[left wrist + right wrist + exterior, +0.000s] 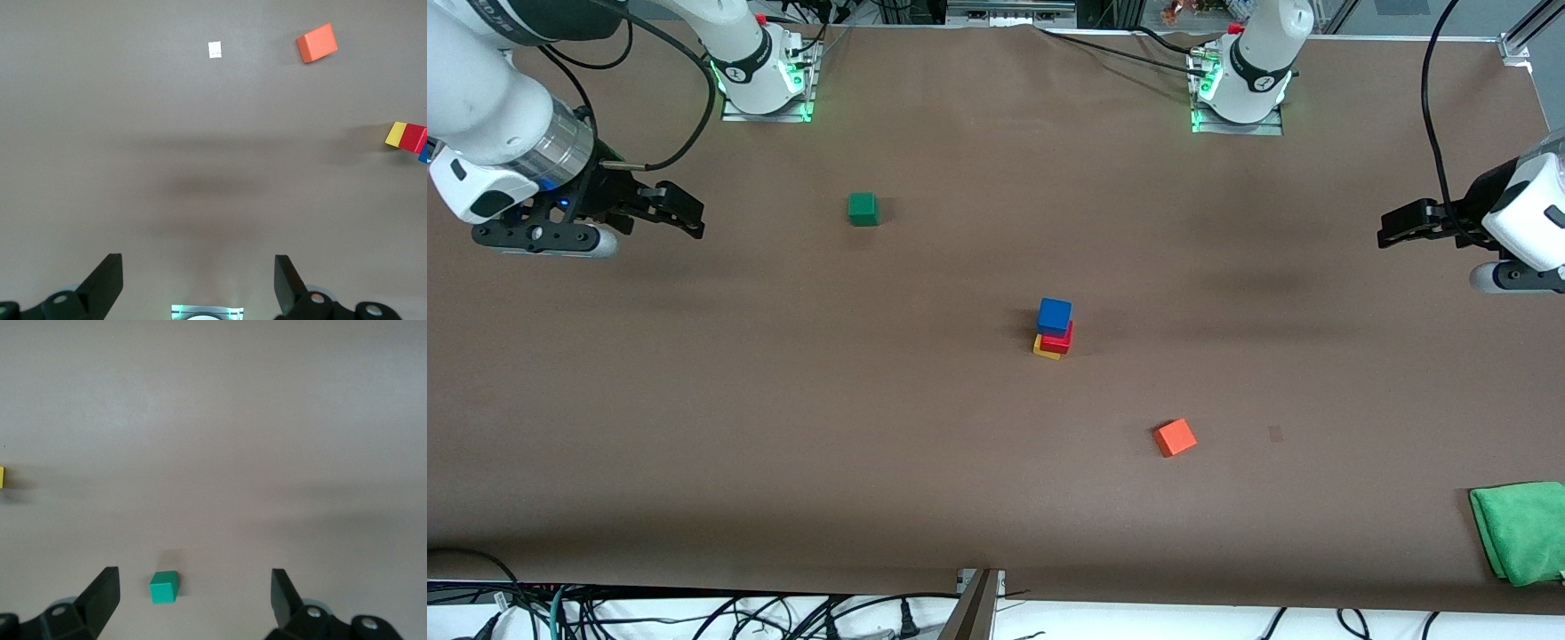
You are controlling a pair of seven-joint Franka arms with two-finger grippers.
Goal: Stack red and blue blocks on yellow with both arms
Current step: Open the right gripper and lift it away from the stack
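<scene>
The blue block (1055,314) sits on the red block (1059,339), which sits on the yellow cube (1044,348), as one stack at the table's middle. The red block is set a little askew on the yellow. The stack's edge shows in the left wrist view: yellow (396,134), red (413,138), blue (423,154). My left gripper (1389,228) hangs open and empty above the table at the left arm's end; its own view (199,277) shows the jaws wide apart. My right gripper (687,213) hangs open and empty at the right arm's end (195,593). A sliver of yellow (1,477) shows there.
A green cube (863,208) lies near the right arm's base, also in the right wrist view (163,586). An orange-red cube (1175,436) lies nearer the front camera than the stack (317,43). A green cloth (1525,529) lies at the left arm's end, near the table's front edge.
</scene>
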